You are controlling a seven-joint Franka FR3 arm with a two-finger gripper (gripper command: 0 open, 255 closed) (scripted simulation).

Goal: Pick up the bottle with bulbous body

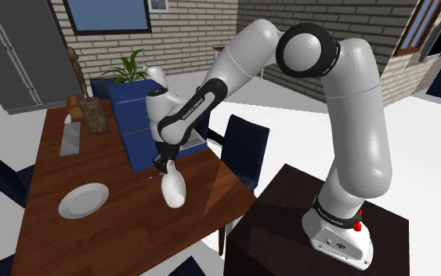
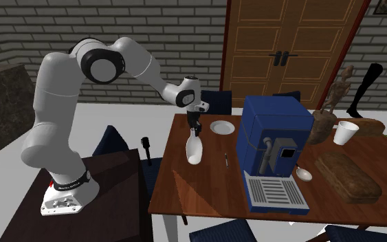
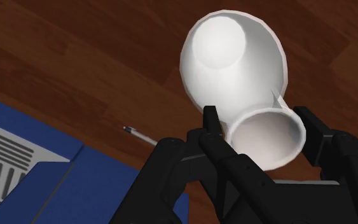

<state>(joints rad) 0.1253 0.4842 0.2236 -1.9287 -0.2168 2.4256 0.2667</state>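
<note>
Bottle [image 1: 174, 190], white and bulbous, sits tilted with its neck clamped between your claw's [image 1: 166, 168] fingers. On the wooden counter [image 1: 117, 235], shoulder view: white plate [image 1: 84, 200] at its 9 o'clock, blue machine [image 1: 136, 118] at 11.

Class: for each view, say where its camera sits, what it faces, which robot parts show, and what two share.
Shoulder view: beside the stand, looking down over the table; whole arm, gripper.
Second exterior view: at the table's side, facing across it; stand, arm, gripper.
Wrist view: on the gripper, facing the white bottle; fingers.
Both exterior views share the blue machine.
</note>
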